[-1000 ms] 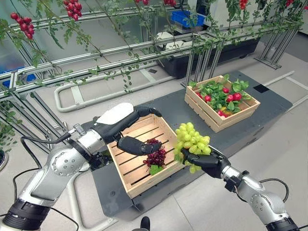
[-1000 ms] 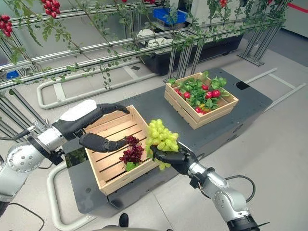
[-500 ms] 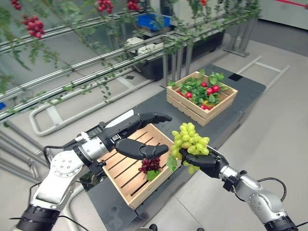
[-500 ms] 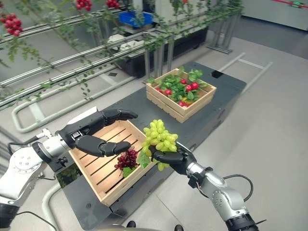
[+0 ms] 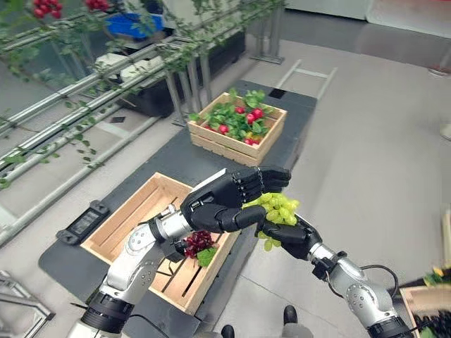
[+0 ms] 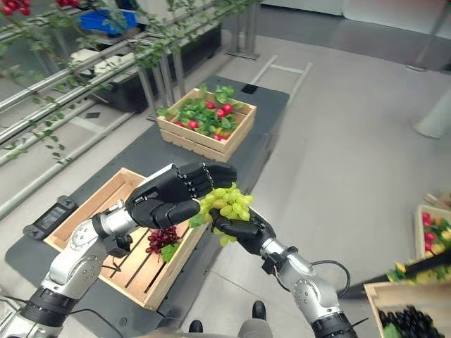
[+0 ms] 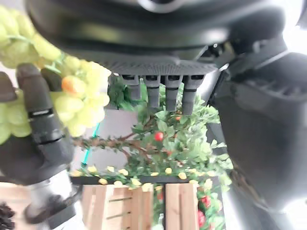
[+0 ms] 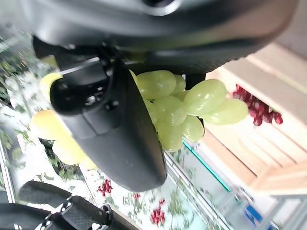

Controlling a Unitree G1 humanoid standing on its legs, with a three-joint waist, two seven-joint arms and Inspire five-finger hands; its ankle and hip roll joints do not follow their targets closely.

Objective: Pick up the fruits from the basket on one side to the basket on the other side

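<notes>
The right hand (image 5: 294, 235) is clamped round the stem end of a bunch of pale green grapes (image 5: 271, 208), seen from the left eye as hanging in the air just past the near corner of the light wooden slatted crate (image 5: 120, 218). The left hand (image 5: 229, 201) hovers touching or nearly touching the bunch from the crate side, thumb under and fingers arched over it; whether it grips cannot be told here. A small cluster of dark red grapes (image 5: 199, 243) lies in the crate below that hand. Farther off on the dark platform (image 5: 180, 155) stands a second wooden crate of green leaves and red fruit (image 5: 238, 127).

In the right eye view, the green bunch (image 6: 225, 203) sits between the two hands, the left hand (image 6: 173, 197) above and crate-side, the right hand (image 6: 243, 229) beneath. More crates of fruit (image 6: 412, 310) show to the robot's right.

In the left wrist view, the left hand's fingers (image 7: 165, 93) hang loosely spread, holding nothing; the green grapes (image 7: 79, 96) lie to one side in the other hand.

In the right wrist view, the thumb (image 8: 112, 129) presses across the green grapes (image 8: 187, 108), the slatted crate (image 8: 259, 143) beyond.

The bunch lies nearer the right hand, which already carries it, so I judge the move to a far-side crate falls to that arm
</notes>
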